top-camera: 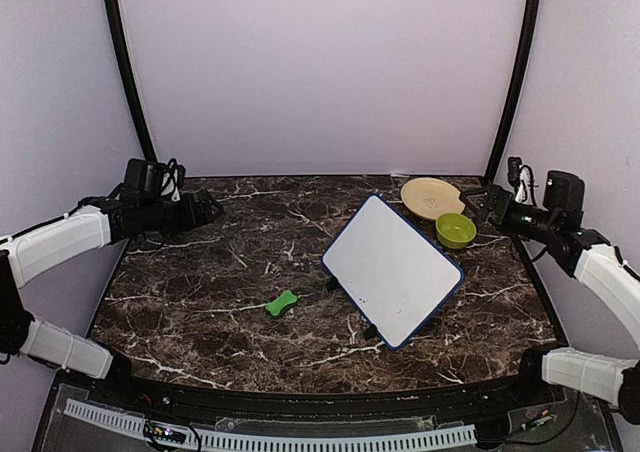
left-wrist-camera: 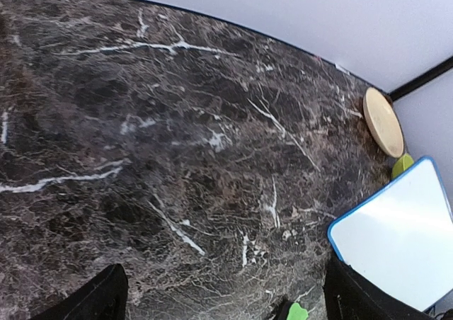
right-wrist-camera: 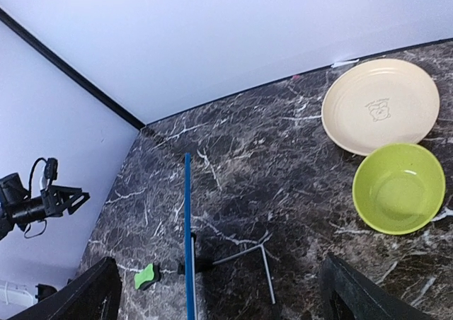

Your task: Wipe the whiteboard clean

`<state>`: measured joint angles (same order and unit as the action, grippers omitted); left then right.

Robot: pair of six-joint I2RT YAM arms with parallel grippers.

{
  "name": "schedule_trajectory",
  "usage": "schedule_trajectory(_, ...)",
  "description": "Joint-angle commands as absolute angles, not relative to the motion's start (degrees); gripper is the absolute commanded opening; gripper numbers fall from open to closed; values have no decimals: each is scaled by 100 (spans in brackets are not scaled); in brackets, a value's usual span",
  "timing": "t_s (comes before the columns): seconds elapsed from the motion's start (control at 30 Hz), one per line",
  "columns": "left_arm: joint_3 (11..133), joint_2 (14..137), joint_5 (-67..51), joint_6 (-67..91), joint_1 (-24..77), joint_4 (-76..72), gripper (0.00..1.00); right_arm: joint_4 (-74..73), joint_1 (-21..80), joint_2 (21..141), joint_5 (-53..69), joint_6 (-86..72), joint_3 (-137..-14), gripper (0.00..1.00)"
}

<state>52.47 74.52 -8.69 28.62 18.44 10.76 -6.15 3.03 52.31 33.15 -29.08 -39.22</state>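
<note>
The whiteboard, white with a thin blue frame, stands tilted on its wire stand right of the table's middle. Its face looks blank. The left wrist view shows its corner, and the right wrist view shows it edge-on. The small green eraser lies on the marble left of the board; it also shows in the left wrist view and the right wrist view. My left gripper hovers open and empty at the far left. My right gripper hovers open and empty at the far right, just right of the plate and bowl.
A tan plate lies at the back right, with a lime-green bowl just in front of it, beside the board's far corner. The board's wire stand juts out behind it. Black frame posts rise at both back corners.
</note>
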Motion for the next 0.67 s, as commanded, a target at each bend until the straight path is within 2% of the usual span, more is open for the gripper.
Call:
schedule_trajectory(0.0,4747,6701,-879,3113,1412,1142,99,303,128,5240,3103,-3214,-3593,99)
schedule_trajectory(0.33,3416,5857,-701,3529,1252,878,99,810,91,5046,2777,-3378,-2702,98)
schedule_trajectory(0.63,3257,5729,-751,3584,1248,590,99,888,93,5068,2804,-3395,-2642,99)
